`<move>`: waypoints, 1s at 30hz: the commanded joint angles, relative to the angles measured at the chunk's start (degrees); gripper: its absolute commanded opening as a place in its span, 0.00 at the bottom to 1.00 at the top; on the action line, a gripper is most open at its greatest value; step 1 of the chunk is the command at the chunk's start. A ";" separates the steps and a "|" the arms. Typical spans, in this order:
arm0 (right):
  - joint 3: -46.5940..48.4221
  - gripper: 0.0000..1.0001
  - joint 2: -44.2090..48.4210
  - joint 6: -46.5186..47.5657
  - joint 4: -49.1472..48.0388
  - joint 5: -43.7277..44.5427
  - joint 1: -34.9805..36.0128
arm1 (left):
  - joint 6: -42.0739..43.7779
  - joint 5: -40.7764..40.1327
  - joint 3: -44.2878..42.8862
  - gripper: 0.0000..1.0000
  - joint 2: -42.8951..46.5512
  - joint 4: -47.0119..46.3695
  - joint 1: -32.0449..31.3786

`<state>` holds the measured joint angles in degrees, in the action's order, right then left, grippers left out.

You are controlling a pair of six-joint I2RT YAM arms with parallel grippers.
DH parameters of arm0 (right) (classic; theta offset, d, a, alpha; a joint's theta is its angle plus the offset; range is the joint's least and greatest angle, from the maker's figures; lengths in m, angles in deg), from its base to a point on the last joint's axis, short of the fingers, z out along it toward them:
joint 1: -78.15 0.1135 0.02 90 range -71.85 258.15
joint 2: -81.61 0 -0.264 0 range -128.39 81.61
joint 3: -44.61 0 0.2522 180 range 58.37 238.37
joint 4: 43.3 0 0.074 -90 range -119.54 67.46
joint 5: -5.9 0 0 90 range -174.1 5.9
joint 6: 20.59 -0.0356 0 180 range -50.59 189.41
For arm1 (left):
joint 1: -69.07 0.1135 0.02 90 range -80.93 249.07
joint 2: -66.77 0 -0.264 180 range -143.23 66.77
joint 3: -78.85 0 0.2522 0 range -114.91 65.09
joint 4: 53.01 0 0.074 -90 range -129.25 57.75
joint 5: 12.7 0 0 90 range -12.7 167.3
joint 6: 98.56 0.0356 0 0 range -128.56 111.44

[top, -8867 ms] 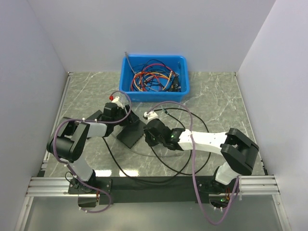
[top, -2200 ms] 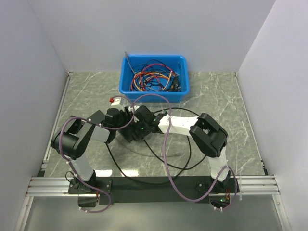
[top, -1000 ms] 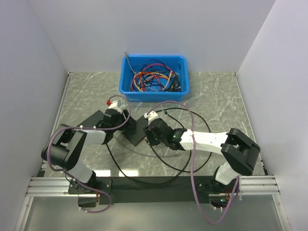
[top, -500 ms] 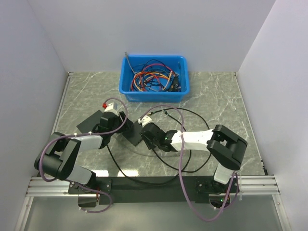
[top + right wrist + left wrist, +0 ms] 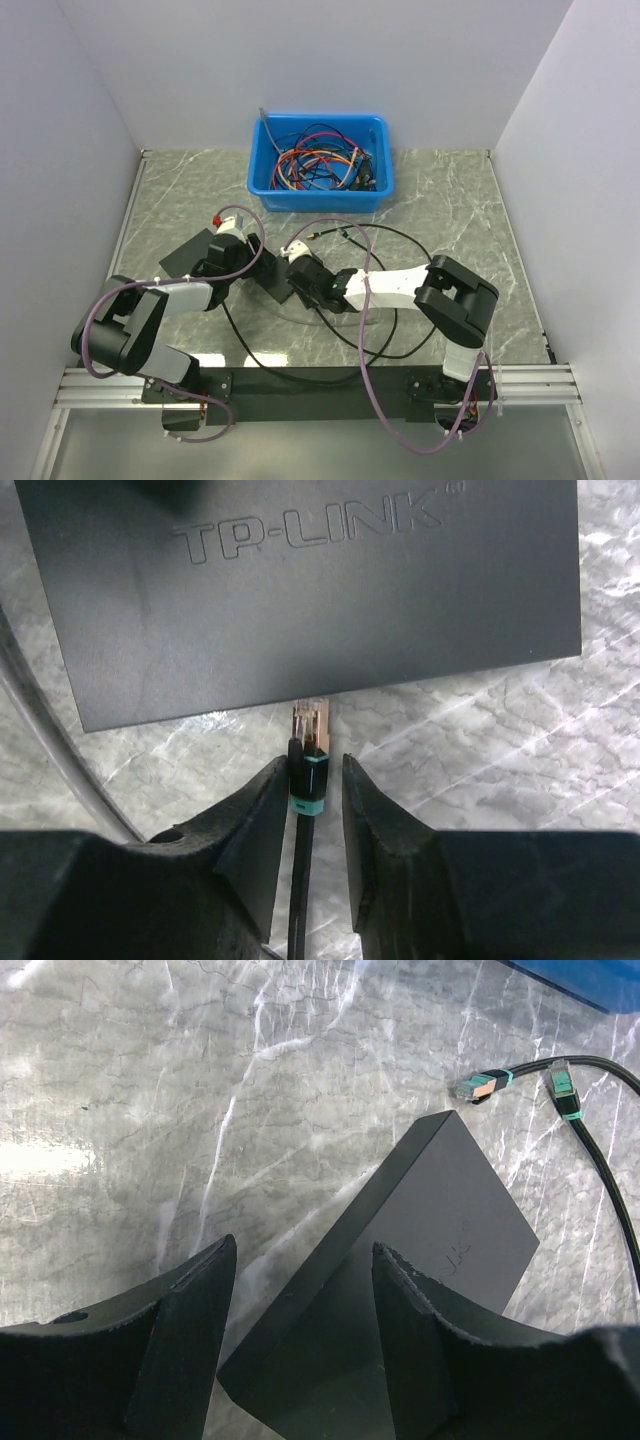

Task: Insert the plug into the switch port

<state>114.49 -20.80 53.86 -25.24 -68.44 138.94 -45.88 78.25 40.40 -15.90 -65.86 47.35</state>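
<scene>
The switch point(image 5: 300, 590) is a flat black box marked TP-LINK, lying on the marble between the two arms point(image 5: 272, 283). The plug point(image 5: 311, 730) has a clear tip and a black and teal boot, and its tip meets the switch's near edge. My right gripper point(image 5: 314, 760) stands narrowly open around it: the left finger touches the boot and a thin gap shows at the right finger. My left gripper point(image 5: 303, 1245) is open, astride the near corner of the switch point(image 5: 440, 1230), with marble showing beside its left finger.
A blue bin point(image 5: 318, 195) full of coloured cables stands at the back. Two loose plugs point(image 5: 475, 1085) point(image 5: 560, 1080) lie beyond the switch. Black cable loops point(image 5: 390, 330) trail over the marble on the right. A flat black shape point(image 5: 185, 258) lies beside the left arm.
My right gripper has moved left up to the switch's edge and its jaws are now wider open around the plug. The left gripper shifted slightly a second ago and has since stayed still.
</scene>
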 commanded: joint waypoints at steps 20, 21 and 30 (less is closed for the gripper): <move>-8.21 0.00 23.03 -1.23 -3.32 -0.35 0.73 | -0.65 1.93 3.32 0.61 23.23 3.16 -1.40; -8.74 0.00 26.18 -1.32 -3.94 -0.98 0.73 | -0.91 3.52 4.03 0.61 24.30 2.10 -1.66; -12.00 0.00 35.26 -1.94 -10.79 -6.78 0.64 | -8.64 24.27 12.55 0.62 27.57 -21.45 -3.77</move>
<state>103.17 12.84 52.87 -31.27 -72.57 139.40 -50.80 93.11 51.44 11.88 -74.97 44.58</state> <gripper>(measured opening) 0.056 0.621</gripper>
